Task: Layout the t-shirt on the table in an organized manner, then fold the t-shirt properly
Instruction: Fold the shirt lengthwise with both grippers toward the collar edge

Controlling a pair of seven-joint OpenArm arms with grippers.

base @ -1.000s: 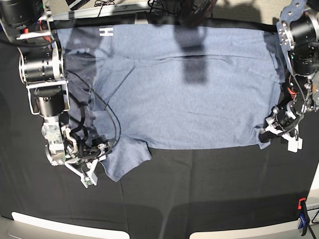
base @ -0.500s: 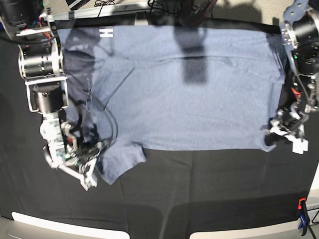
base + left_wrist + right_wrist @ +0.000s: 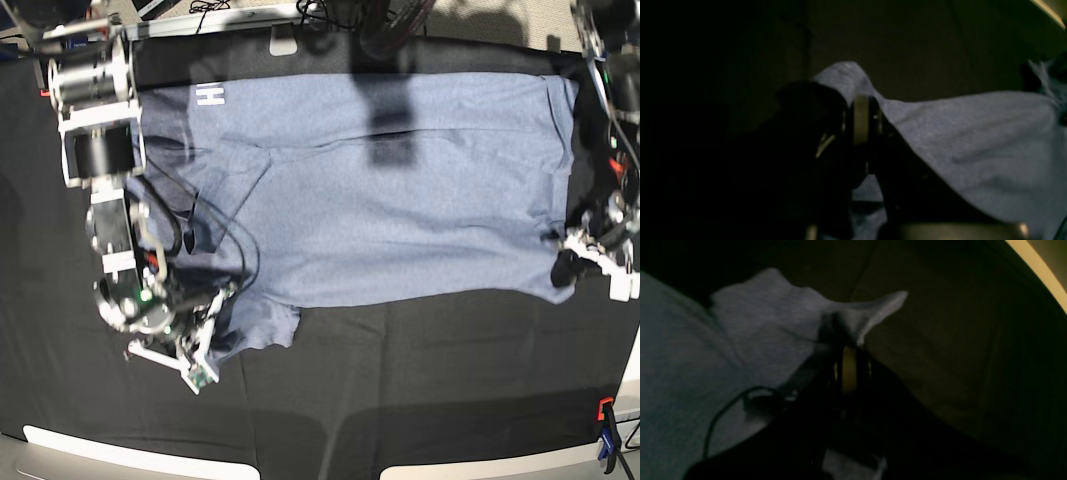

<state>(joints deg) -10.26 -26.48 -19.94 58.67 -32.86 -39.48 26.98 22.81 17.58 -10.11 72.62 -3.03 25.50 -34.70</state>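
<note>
Both grippers pinch t-shirt (image 3: 400,190) corners above table (image 3: 420,400)

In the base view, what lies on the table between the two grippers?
The base view shows the t-shirt spread between them; the right gripper pinches its sleeve and the left gripper its hem corner.

Both wrist views are v. dark and soft; the left tool (image 3: 860,120) and right tool (image 3: 848,368) show mostly as black shapes, so pad contact w/ the t-shirt (image 3: 380,190) can't be made out there. In the base view, the right arm covers the shirt's sleeve area nr the bench (image 3: 420,380) left edge, and the left arm hides the hem corner at the right edge. White lettering by the far-left corner is too small to read beyond one block shape. Bench is cut off at left and right frame edges. The clamp (image 3: 606,428) at the near-right corner is partly cropped.
</note>
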